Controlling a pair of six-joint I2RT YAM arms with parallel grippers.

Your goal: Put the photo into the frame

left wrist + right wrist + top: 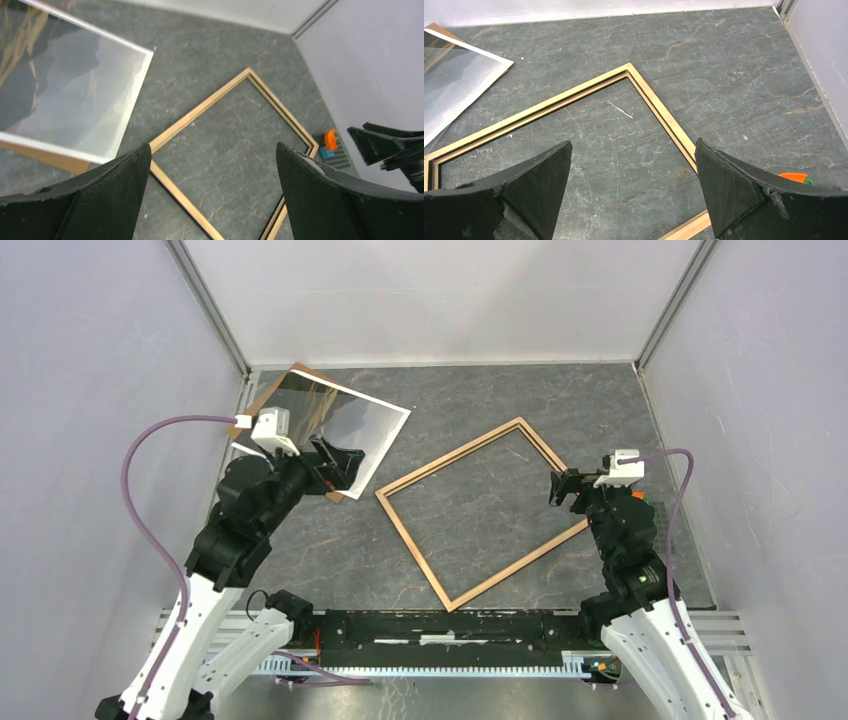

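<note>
**Inserting the Photo: Status – Not Started**

1. Task status. The frame [449, 458] lies flat at the middle of the table [500, 390], light wood face up and turned so that its corners point to 12, 3, 6 and 9 o'clock. Its opening shows only bare table surface, so no part of the insertion is done.
2. Photo location. The photo [345, 425] lies print side up at 10 o'clock from the frame. It rests on a brown backing board [270, 395], whose edges show past its border. Photo and frame lie near each other, with no overlap visible.
3. Grippers. The left gripper [350, 468] hangs over the near edge of the photo. The right gripper [558, 488] stands at the frame's 3 o'clock corner. Both sets of jaws are spread wide and hold nothing.
4. Steps left, by assessment: pick up the photo, carry it over to the opening, align it with the rails and seat it.
5. Markings. No brand, label or writing is legible on any item. A small orange and blue piece [330, 142] at 3 o'clock shows no text.
</note>
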